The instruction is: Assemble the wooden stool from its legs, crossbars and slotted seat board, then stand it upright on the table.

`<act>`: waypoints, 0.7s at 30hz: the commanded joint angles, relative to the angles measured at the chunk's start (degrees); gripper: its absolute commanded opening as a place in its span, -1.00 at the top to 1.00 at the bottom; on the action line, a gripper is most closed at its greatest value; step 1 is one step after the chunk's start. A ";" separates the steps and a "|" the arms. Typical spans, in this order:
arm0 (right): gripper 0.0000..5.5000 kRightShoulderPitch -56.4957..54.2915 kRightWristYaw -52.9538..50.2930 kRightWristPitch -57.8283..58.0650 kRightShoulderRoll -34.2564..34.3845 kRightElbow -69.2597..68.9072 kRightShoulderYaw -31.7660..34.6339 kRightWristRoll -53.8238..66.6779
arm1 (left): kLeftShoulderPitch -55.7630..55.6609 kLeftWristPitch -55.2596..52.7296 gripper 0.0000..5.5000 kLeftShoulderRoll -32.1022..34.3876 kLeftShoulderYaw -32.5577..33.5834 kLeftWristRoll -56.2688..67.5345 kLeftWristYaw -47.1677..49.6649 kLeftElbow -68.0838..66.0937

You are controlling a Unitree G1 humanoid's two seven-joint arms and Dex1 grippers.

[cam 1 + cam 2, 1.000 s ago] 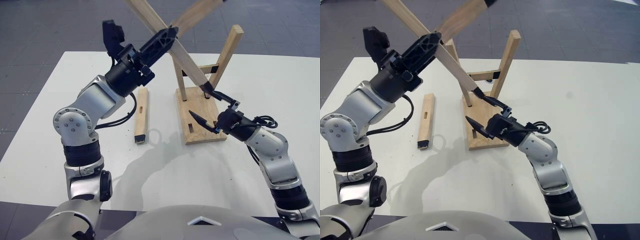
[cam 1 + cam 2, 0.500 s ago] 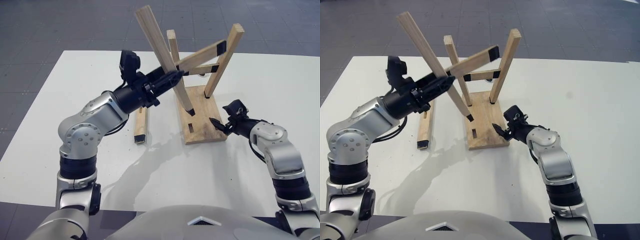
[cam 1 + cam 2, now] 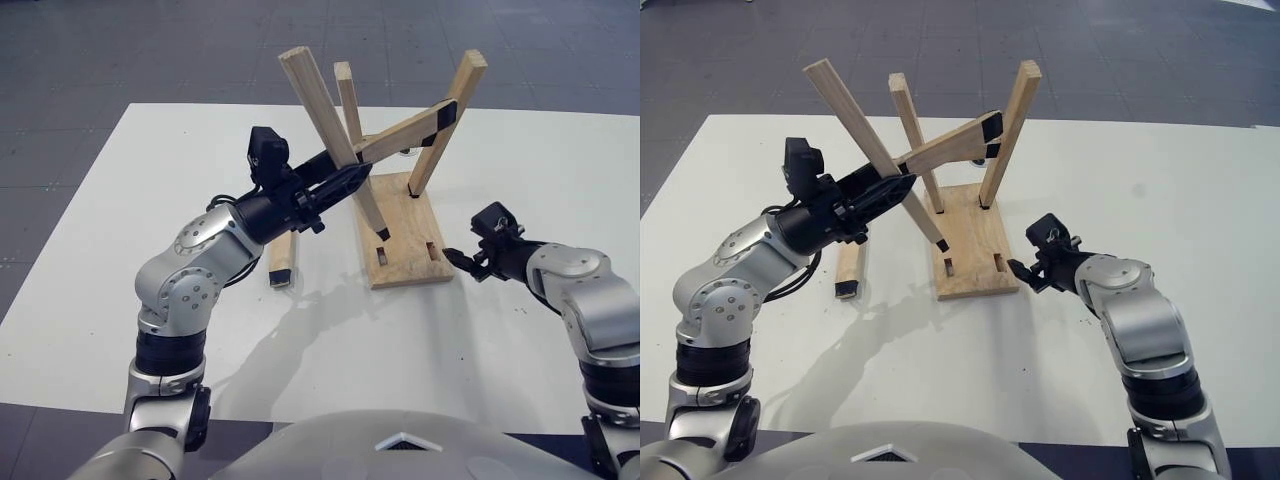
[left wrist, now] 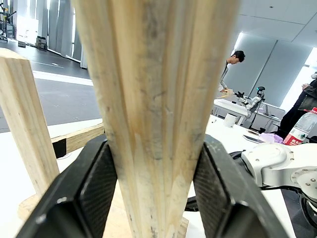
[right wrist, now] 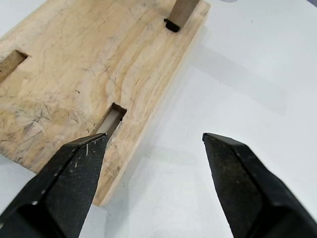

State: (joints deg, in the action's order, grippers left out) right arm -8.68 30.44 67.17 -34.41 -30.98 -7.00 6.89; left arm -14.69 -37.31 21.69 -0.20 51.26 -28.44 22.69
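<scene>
The left claw (image 3: 335, 185) pinches a square-cut, pale wooden leg (image 3: 320, 105), slanted, with its black-capped tip down at the flat, grainy seat board (image 3: 405, 255) near the middle of the white table (image 3: 150, 200). The right claw (image 3: 458, 260), its black wedge fingers spread, sits at the board's near right corner.

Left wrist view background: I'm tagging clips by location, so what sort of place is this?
Probably a robotics lab or open workshop hall. The work goes on at a white table standing on a grey tiled floor. Farther off are a cluttered workbench, a cup and a bottle.
</scene>
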 commanded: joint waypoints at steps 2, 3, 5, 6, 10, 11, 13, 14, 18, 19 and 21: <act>-0.28 1.55 -2.19 -1.89 0.61 2.29 -1.71 -0.30 | -0.26 0.02 0.24 -0.80 0.20 -0.90 -0.14 0.82; -0.28 2.00 -2.57 -2.48 0.67 2.96 -1.99 -0.43 | -0.29 -0.08 0.24 -0.90 0.17 -0.93 -0.07 0.93; -0.28 2.92 -3.26 -3.85 0.71 4.36 -2.47 -0.69 | -0.34 -0.29 0.24 -1.08 0.12 -0.92 0.10 1.16; -0.28 3.37 -3.65 -5.03 0.65 5.60 -2.88 -1.04 | -0.29 -0.41 0.24 -1.18 0.08 -0.91 0.22 1.40; -0.28 4.45 -4.63 -8.34 0.20 8.78 -3.61 -1.56 | 0.16 -0.79 0.24 -1.23 -0.04 -0.88 0.39 2.20; -0.28 4.64 -4.78 -8.69 0.09 8.99 -3.68 -1.50 | 0.33 -0.84 0.24 -1.21 -0.04 -0.95 0.36 2.31; -0.28 4.73 -5.09 -9.14 0.33 9.29 -4.08 -1.43 | 0.65 -0.86 0.24 -1.27 -0.13 -1.13 0.38 2.50; -0.28 4.44 -5.25 -9.30 0.63 9.64 -4.42 -1.43 | 0.75 -0.85 0.24 -1.35 -0.15 -1.18 0.48 2.61; -0.28 3.43 -6.25 -11.53 2.24 13.62 -6.26 -1.95 | 0.58 -0.63 0.24 -1.99 -0.18 -1.41 1.09 2.79; -0.28 3.32 -6.41 -11.92 2.62 14.49 -6.61 -2.01 | 0.61 -0.57 0.24 -2.10 -0.13 -1.50 1.26 2.85; -0.28 2.51 -7.04 -13.08 3.82 17.01 -7.62 -2.44 | 0.69 -0.57 0.24 -2.40 -0.16 -1.58 1.49 2.96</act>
State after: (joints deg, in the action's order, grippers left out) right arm -7.91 24.19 52.47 -31.53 -18.78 -12.42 5.85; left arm -13.97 -37.79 19.47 -0.29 50.34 -27.57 25.01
